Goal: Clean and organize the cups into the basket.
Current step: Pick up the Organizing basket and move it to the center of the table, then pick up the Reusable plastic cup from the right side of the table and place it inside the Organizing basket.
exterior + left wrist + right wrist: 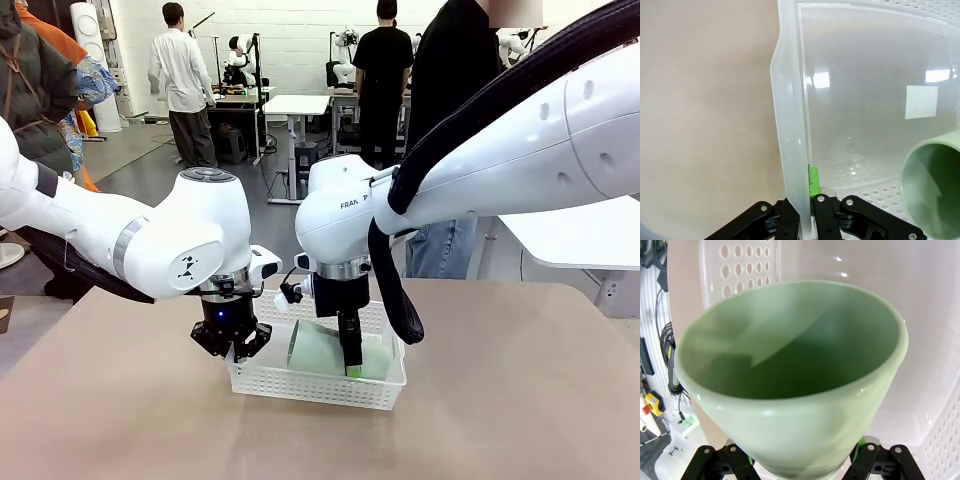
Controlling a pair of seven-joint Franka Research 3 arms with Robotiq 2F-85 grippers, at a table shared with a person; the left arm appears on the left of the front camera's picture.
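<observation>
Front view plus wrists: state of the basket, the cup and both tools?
left tool: shut on the basket wall.
right tool: open around the mint cup.
basket: upright on the table.
mint cup: empty, tilted, inside the basket.

The basket point(300, 385) sits on the table point(500, 400), near its middle. A cup point(320, 350) lies inside the basket, between the fingers of the right gripper point(352, 365). The left gripper point(232, 345) straddles the basket's left wall.
</observation>
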